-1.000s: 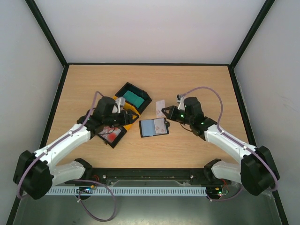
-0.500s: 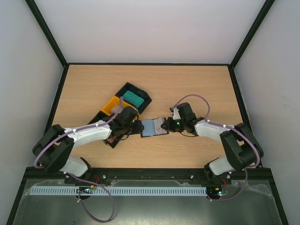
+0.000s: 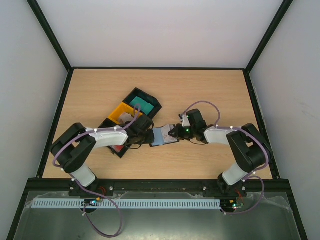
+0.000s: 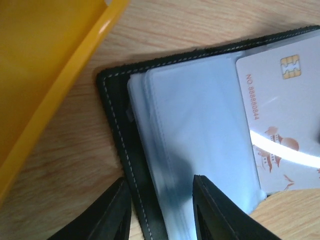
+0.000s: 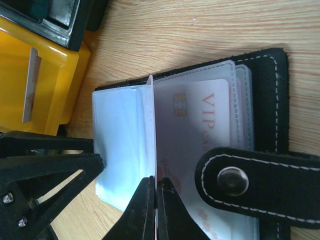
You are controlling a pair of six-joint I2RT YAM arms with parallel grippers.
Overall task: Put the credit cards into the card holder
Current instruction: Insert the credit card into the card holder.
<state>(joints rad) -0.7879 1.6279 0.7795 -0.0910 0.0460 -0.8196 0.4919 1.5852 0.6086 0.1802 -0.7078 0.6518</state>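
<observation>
Since a second ago both arms have reached in to the open card holder (image 3: 162, 136) at mid-table. The left gripper (image 4: 162, 190), jaws narrowed but apart, straddles its left edge, and the right gripper (image 5: 151, 182) pinches one white card (image 5: 151, 125) upright over the sleeves. I count one holder, a second white card (image 5: 200, 120) pocketed inside, and three trays just left: one yellow tray (image 3: 120, 114) between two black trays (image 3: 156, 102).
</observation>
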